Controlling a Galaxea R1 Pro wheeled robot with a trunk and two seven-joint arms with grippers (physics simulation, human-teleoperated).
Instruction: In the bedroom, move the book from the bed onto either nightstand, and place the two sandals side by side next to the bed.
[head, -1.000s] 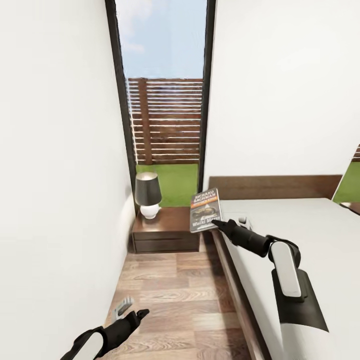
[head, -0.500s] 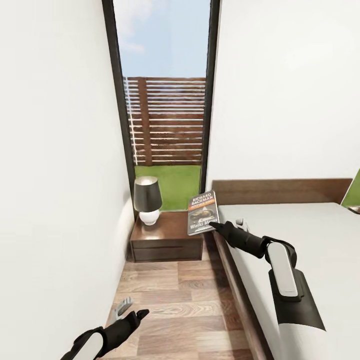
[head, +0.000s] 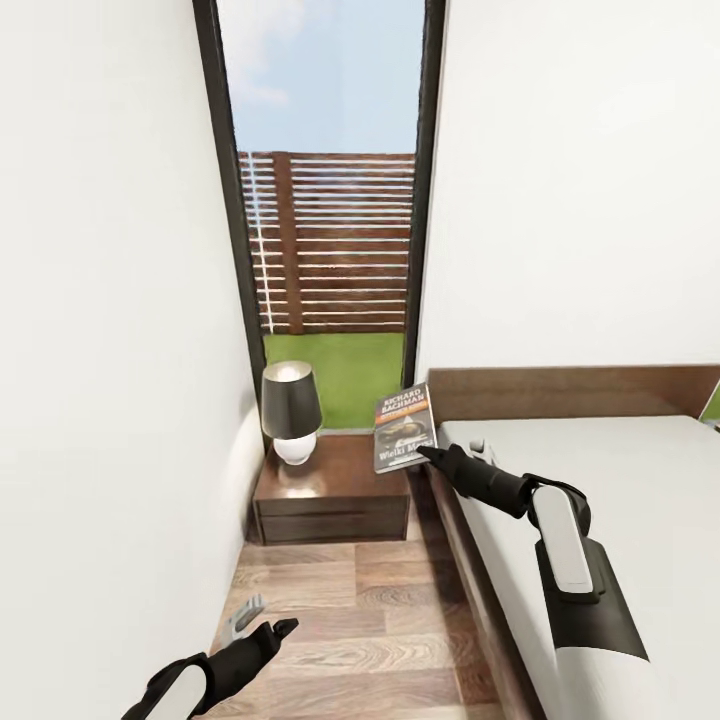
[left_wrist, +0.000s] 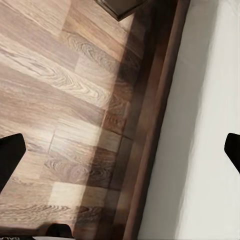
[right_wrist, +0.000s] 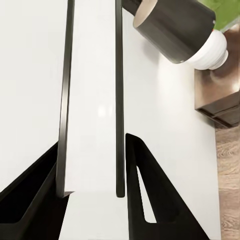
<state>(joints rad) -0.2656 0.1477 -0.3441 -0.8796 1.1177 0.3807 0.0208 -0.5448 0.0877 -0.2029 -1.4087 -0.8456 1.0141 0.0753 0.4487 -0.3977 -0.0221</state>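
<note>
Head view shows the right end effector (head: 432, 455) gripping the book (head: 405, 428) upright over the nightstand (head: 335, 487), not yet set down, sandals remaining.

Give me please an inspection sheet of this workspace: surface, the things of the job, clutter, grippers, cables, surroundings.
Surface: nightstand, dark wood; the part of its top beside the lamp is bare.
Job's things: book held upright in the air, over the nightstand's edge nearest the bed. Sandals: nothing seen.
Clutter: nothing seen.
Grippers: right gripper shut on the book's lower corner; the right wrist view shows the book edge-on between its fingers. Left gripper high over the floor, open, holding nothing.
Cables: nothing seen.
Surroundings: white walls, tall dark-framed window, fence and grass outside.
</note>
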